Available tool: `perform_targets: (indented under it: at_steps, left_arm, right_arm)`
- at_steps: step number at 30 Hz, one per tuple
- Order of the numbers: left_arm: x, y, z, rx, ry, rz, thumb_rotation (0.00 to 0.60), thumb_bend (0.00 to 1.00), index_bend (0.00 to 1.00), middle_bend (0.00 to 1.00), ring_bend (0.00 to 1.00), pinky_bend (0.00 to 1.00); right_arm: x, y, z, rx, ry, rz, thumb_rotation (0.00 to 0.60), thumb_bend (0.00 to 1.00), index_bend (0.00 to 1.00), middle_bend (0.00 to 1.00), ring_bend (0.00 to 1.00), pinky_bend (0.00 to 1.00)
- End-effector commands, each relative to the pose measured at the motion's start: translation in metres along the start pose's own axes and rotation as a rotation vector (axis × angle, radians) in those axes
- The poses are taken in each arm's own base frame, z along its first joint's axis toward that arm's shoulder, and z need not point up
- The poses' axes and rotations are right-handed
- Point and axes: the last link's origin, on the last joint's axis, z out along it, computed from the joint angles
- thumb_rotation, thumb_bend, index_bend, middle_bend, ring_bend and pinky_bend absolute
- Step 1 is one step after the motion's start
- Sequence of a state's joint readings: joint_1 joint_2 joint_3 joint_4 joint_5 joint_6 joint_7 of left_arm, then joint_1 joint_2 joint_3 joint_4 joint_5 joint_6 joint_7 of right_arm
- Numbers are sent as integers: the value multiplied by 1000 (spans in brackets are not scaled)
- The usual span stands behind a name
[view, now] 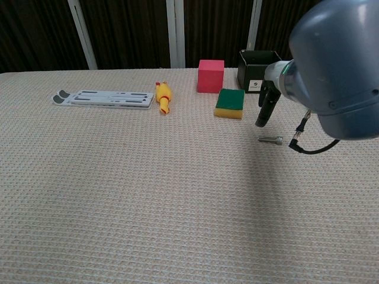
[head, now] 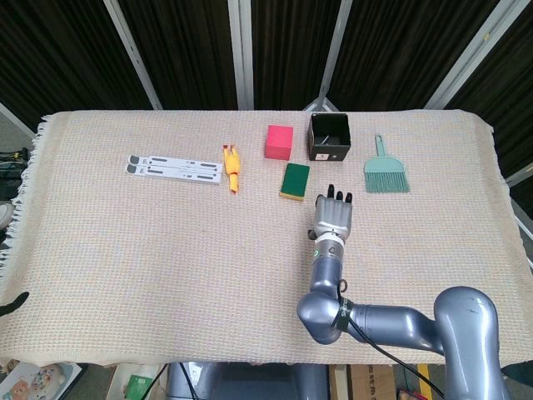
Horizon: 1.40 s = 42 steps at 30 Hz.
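Right robot hand (head: 333, 218), fingers spread and empty, hovers over the bolt (view: 270, 139); sponge (head: 294, 181) at ten o'clock; grasp not yet made.

Far row on the table cloth (head: 125, 250), left to right: flat stand (head: 173, 168), toy chicken (head: 231, 167), cube (head: 280, 142), open box (head: 330, 137), hand brush (head: 386, 169). Sponge (head: 295, 181) lies just near of cube. Bolt (view: 270, 139) lies near and right of sponge, under the right hand (head: 333, 217), left of brush.
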<state>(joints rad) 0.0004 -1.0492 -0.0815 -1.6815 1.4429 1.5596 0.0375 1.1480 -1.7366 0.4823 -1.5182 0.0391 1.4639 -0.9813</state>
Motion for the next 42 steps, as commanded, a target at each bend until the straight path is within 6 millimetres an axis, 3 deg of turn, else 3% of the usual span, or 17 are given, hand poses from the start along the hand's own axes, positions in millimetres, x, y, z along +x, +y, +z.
perform_targets:
  at_steps: [1,14,27,42]
  left_arm:
    - [0,0,0,-1,0,0,600,236,121,0,0,0]
    - [1,-1,-1,8,11,2,600,236,121,0,0,0]
    - [1,-1,1,11,12,3,600,236,121,0,0,0]
    - [-1,1,3,15,8,13,600,236,121,0,0,0]
  right_arm:
    - [-6,2,3,-11,-4,12,600,263,373,23,97,23]
    - [-25,12,18,-28,19,5,600,296,432,23,96,23]
    - [-45,10,28,-21,10,3,600,296,468,23,96,23]
    - [-50,18,39,-40,7,12,600,302,520,27,96,23]
